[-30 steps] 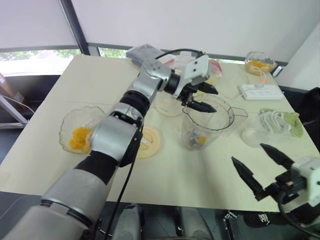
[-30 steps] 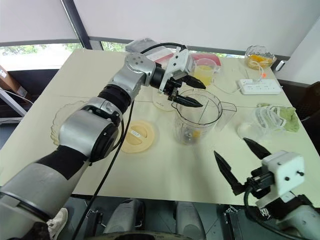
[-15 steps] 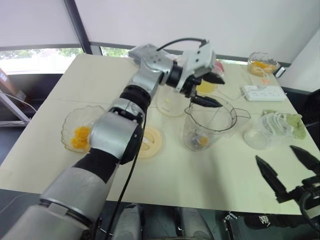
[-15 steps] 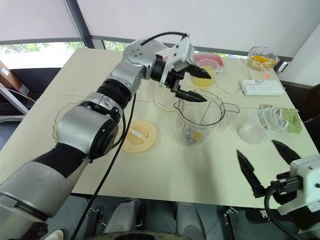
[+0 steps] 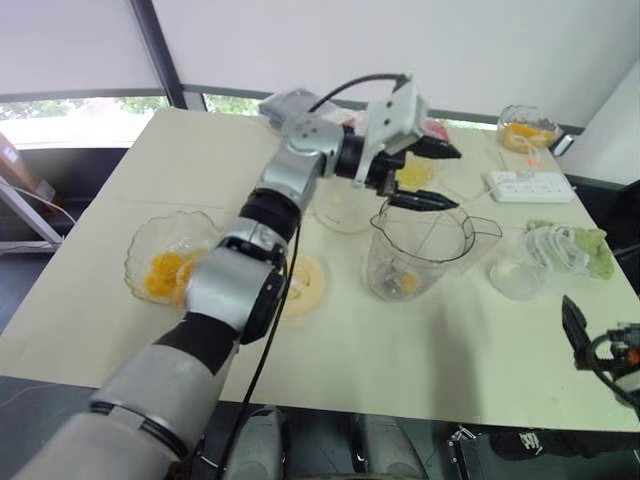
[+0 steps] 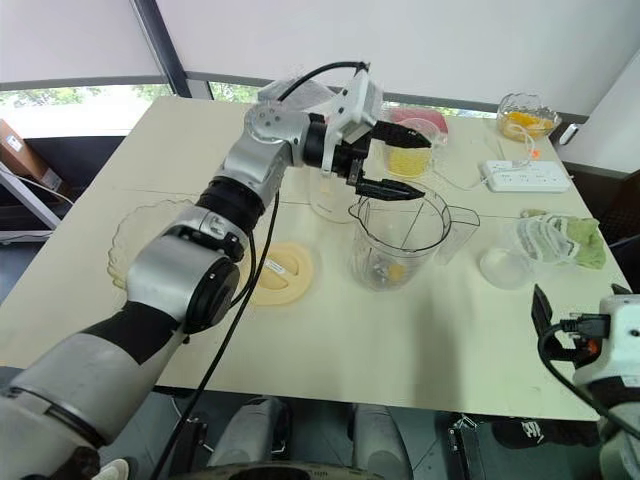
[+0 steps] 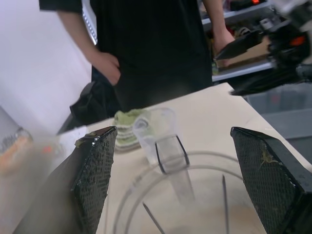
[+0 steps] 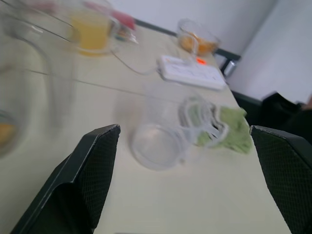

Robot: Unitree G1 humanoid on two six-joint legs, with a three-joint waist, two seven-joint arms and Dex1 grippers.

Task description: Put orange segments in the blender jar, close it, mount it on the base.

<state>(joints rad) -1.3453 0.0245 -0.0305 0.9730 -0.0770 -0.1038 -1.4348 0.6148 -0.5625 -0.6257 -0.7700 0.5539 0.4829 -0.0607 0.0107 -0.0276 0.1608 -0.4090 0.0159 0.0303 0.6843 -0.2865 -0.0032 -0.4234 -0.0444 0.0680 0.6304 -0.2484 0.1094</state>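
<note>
The blender jar (image 5: 420,250) stands upright mid-table with an orange segment (image 5: 404,283) at its bottom. More orange segments (image 5: 160,278) lie in a scalloped glass bowl (image 5: 140,250) at the left. My left gripper (image 5: 445,178) hangs level just above the jar's rim, open, with nothing between its fingers (image 7: 95,175). The cream-white base (image 5: 340,208) stands behind the jar, partly hidden by my left arm. A flat cream-yellow lid (image 5: 305,285) lies left of the jar. My right gripper (image 8: 184,129) is open and empty, well above the table's near right corner (image 6: 540,312).
A cup of yellow juice (image 6: 405,155) stands behind the jar. At the right are a small clear cup (image 5: 515,275), a green cloth with white cable (image 5: 570,245), a power strip (image 5: 527,183) and a glass bowl of orange pieces (image 5: 523,128). A person in black (image 7: 151,48) stands beyond the table.
My right gripper has swung to the right, almost out of the head views. My left gripper has tipped up from the jar's mouth to level above the rim.
</note>
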